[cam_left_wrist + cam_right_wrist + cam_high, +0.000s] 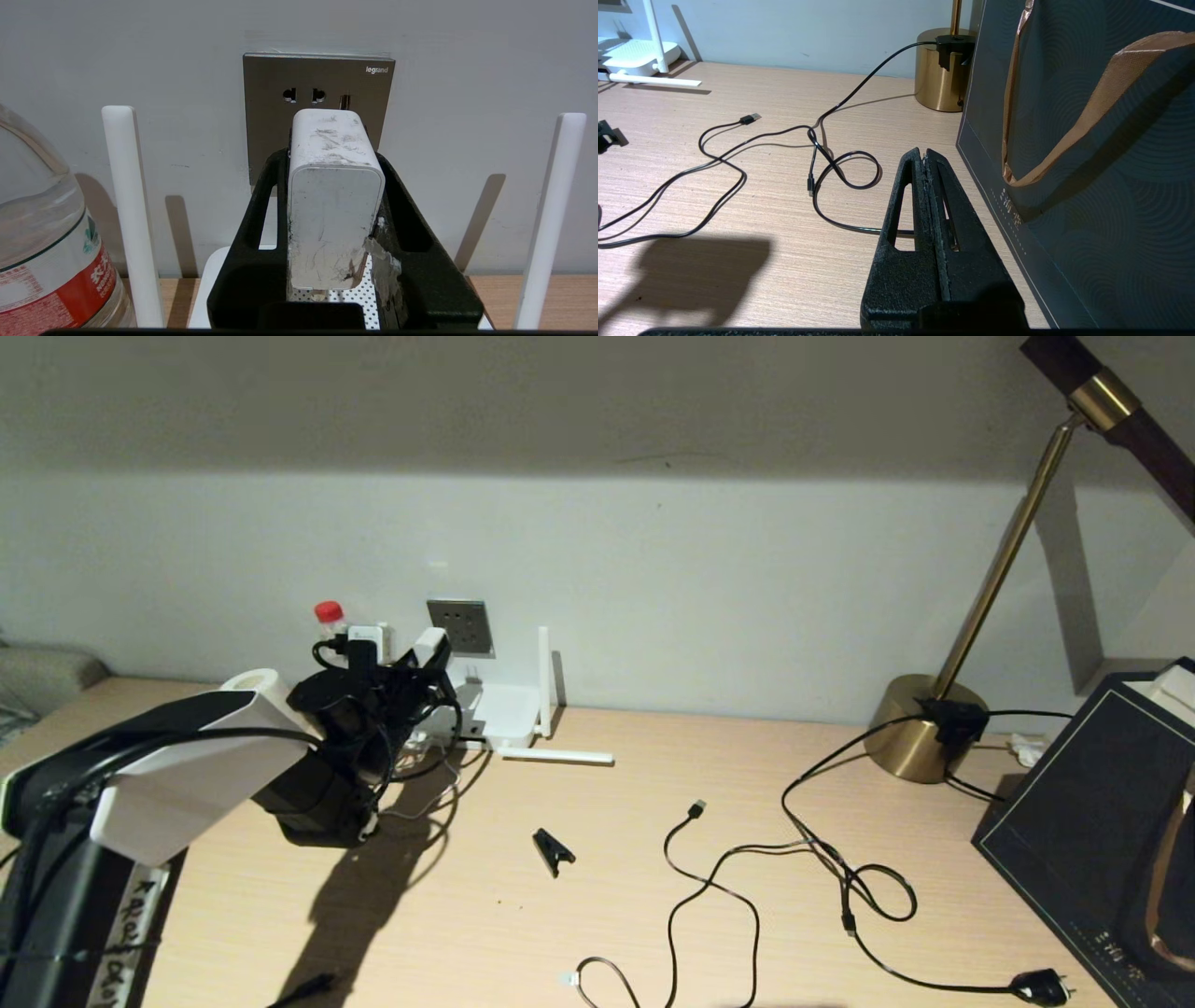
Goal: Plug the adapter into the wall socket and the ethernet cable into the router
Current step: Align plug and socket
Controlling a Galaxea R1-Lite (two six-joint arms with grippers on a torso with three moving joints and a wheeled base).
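My left gripper (332, 156) is shut on the adapter (334, 205), a scuffed white block held level between the black fingers (411, 242). The adapter's front end points at the lower part of the grey wall socket (317, 84); its prongs are hidden. In the head view the left gripper (411, 672) holds the adapter (429, 647) just left of the wall socket (459, 626), above the white router (504, 709). The ethernet cable (597, 966) lies at the near table edge with its clear connector loose. My right gripper (923, 154) is shut on nothing, low over the table.
A water bottle (42, 242) with a red cap (329, 612) stands left of the socket. Router antennas (128, 210) flank the adapter. A black USB cable (695, 809), a chunky plug (1041, 987), a black clip (553, 849), a brass lamp base (924, 728) and a dark bag (1087, 163) are to the right.
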